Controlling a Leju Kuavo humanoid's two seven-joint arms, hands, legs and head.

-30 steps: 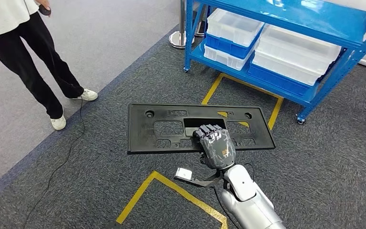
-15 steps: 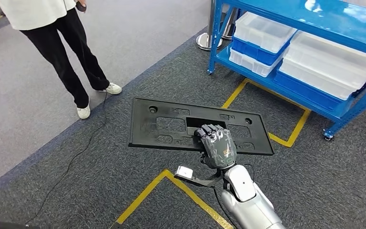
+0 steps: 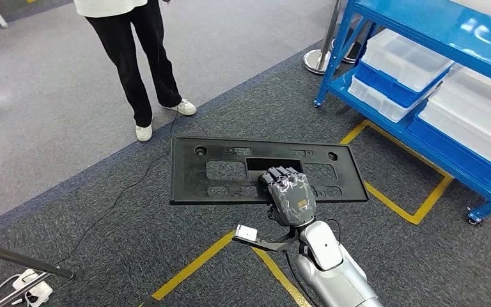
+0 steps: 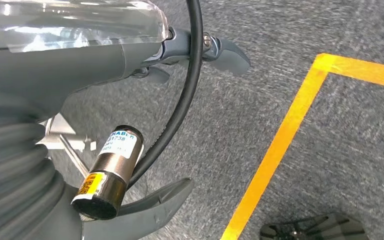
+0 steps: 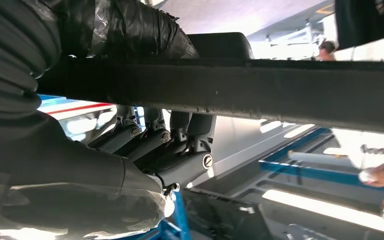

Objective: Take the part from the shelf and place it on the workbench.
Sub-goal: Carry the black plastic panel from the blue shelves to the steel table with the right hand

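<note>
**A:** Where does your part stand right now?

**B:** Your right hand (image 3: 288,195) holds the part (image 3: 217,173), a long flat black panel with cut-outs, by its near edge. It is carried level above the grey carpet, well off the blue shelf (image 3: 422,25). In the right wrist view the fingers (image 5: 180,145) wrap one face of the panel's edge while the thumb presses the other, so the hold looks firm.

**A:** And your left hand?

**B:** The left hand (image 4: 130,55) hangs over the carpet near a yellow floor line (image 4: 285,135). It has nothing in it, and its fingers stand open.

**A:** How much have you done, then?

**B:** I judge the pick is done: the panel is off the shelf. No workbench top shows, so the carry and the placing are left. Mind the person (image 3: 134,57) standing just beyond the panel's far edge, and the cable (image 3: 121,192) on the floor.
</note>
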